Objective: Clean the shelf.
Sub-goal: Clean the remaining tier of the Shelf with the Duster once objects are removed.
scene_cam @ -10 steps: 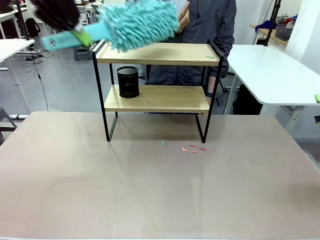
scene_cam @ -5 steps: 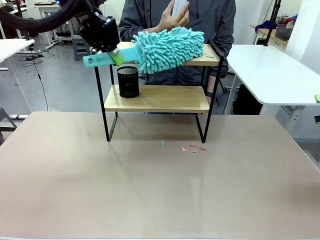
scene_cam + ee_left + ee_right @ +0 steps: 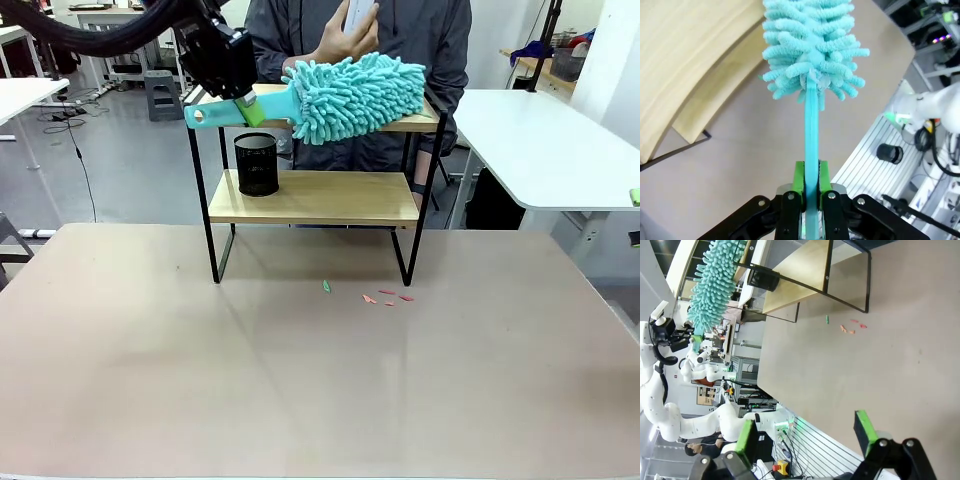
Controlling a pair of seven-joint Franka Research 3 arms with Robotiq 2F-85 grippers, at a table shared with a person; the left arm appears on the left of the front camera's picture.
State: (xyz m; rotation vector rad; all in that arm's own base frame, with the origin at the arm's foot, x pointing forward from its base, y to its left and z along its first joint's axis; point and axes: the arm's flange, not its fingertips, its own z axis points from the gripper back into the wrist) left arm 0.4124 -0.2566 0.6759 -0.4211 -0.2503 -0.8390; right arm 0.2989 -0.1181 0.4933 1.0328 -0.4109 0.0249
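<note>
Over the shelf [image 3: 315,196] we've got the duster [image 3: 355,95] low and flat, left gripper [image 3: 243,110] pinching its handle [image 3: 811,135] so the fluffy head can sweep the top board; right gripper [image 3: 806,432] spread, idle.

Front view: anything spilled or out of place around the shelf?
Yes: a green scrap and a few red scraps lie scattered on the table just in front of the shelf, toward its right leg. The black mesh cup stands upright on the lower board.
</note>
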